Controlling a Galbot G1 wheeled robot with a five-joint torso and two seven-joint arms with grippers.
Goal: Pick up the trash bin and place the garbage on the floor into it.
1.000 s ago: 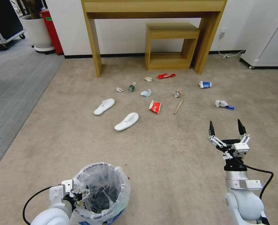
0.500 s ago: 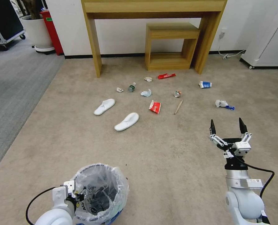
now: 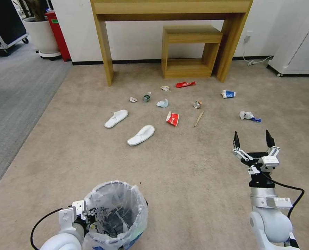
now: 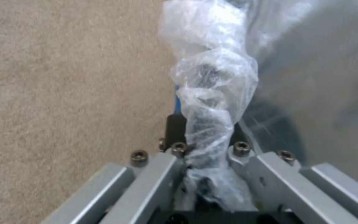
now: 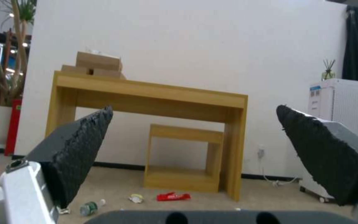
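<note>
The floor [image 3: 182, 166] was a beige carpet, with a wooden desk [image 3: 171, 8] at the far wall. In the head view, the garbage [image 3: 172, 118] lay scattered in the middle, with two white slippers [image 3: 140, 135] on its left. The trash bin [image 3: 116, 211] was near, at the left, and the left gripper [image 3: 88, 217] was clenched on its rim. The right gripper [image 3: 253, 139] hung at the near right, its fingers spread wide, grasping nothing.

In the left wrist view, the fingers [image 4: 175, 126] pinched the crinkled plastic bag [image 4: 212, 93].

In the right wrist view, the black pads [image 5: 79, 152] stood well apart, and a small bottle [image 5: 90, 207] and a red wrapper [image 5: 173, 196] lay far ahead near the desk.
</note>
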